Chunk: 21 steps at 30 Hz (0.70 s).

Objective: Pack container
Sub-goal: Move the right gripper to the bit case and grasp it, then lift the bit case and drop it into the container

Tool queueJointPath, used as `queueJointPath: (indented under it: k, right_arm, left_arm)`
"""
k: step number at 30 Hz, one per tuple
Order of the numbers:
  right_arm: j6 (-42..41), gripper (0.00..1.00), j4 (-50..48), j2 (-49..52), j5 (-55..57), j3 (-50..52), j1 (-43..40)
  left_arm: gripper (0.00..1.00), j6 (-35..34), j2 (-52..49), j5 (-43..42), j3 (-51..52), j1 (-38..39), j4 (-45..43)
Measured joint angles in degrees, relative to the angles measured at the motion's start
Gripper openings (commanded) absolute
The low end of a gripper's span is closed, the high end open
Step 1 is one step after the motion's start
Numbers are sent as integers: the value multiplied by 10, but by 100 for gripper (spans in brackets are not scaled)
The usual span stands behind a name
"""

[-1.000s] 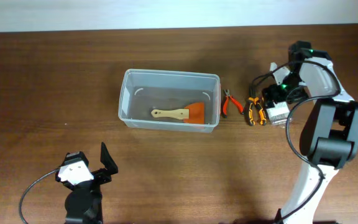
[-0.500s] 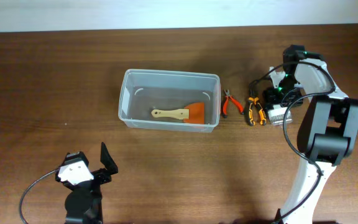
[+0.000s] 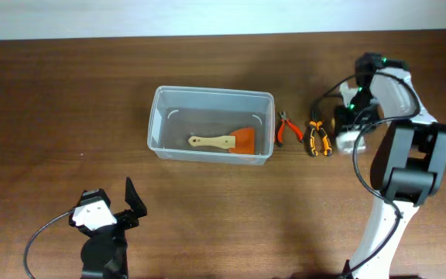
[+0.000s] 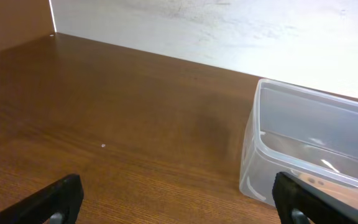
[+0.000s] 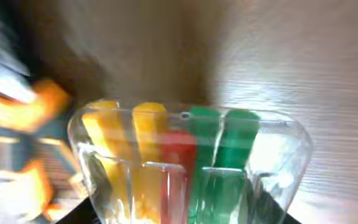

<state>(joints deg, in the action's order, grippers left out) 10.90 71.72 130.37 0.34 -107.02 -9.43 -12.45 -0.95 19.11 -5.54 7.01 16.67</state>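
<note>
Translucent round-cornered container, woodgrain table

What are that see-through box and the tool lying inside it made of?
The container looks like clear, frosted plastic: the brown table shows through its walls. The scraper inside seems to have a pale bare-wood handle and an orange blade, perhaps plastic or silicone.

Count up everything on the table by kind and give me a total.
Container: 1
Scraper, inside the container: 1
Pliers, red-handled and orange-handled: 2
Clear case of coloured pieces: 1
Total: 5
</note>
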Motion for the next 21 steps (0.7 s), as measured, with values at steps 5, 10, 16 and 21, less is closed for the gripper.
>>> queueJointPath:
  k: [5, 10, 16, 21]
  right_arm:
    - [-25, 32, 70, -23, -33, -156, 10]
    - [-37, 31, 116, -89, -42, -271, 79]
    - [-37, 27, 97, -144, -53, -303, 250]
    - [-16, 27, 38, -114, -58, -278, 357]
  left_arm:
    - [99, 0, 0, 0, 0, 0, 0]
    - [99, 0, 0, 0, 0, 0, 0]
    - [99, 0, 0, 0, 0, 0, 0]
    - [99, 0, 0, 0, 0, 0, 0]
